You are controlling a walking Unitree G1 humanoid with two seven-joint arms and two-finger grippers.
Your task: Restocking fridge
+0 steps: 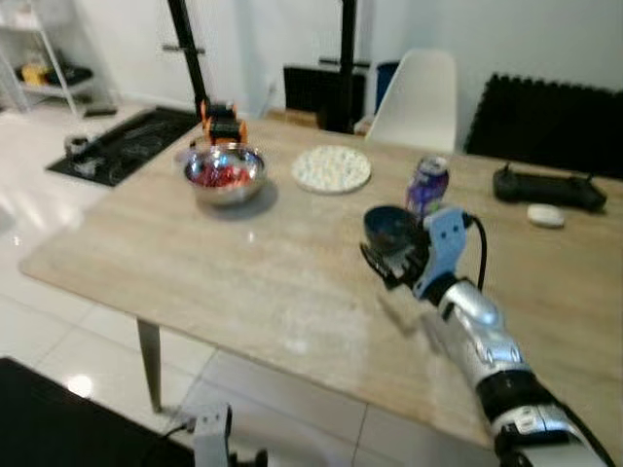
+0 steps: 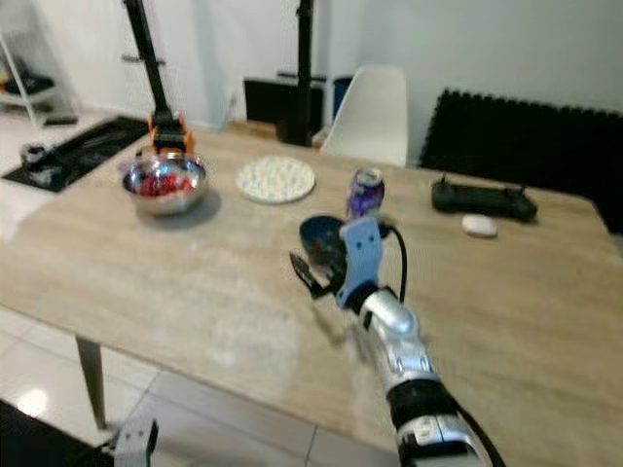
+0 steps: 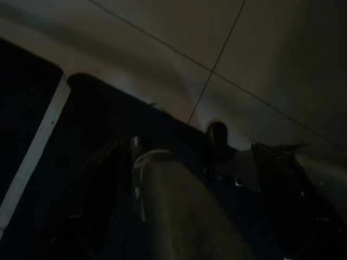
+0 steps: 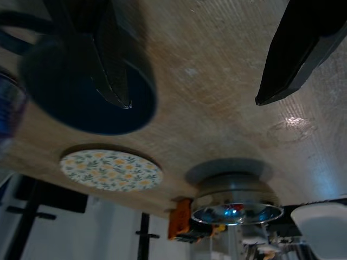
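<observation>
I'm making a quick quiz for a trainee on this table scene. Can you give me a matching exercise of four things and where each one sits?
Things:
1. metal bowl
2. flowered plate
3. can
4. black controller

Places:
A. just behind the dark blue mug
B. far right of the table
C. between the metal bowl and the can
D. left part of the table

Pairs: 1-D, 2-C, 3-A, 4-B

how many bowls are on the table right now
1. A metal bowl holding red items sits toward the table's far left, beside a floral plate. A dark blue mug sits near the purple can, just ahead of the open right claw.
</observation>
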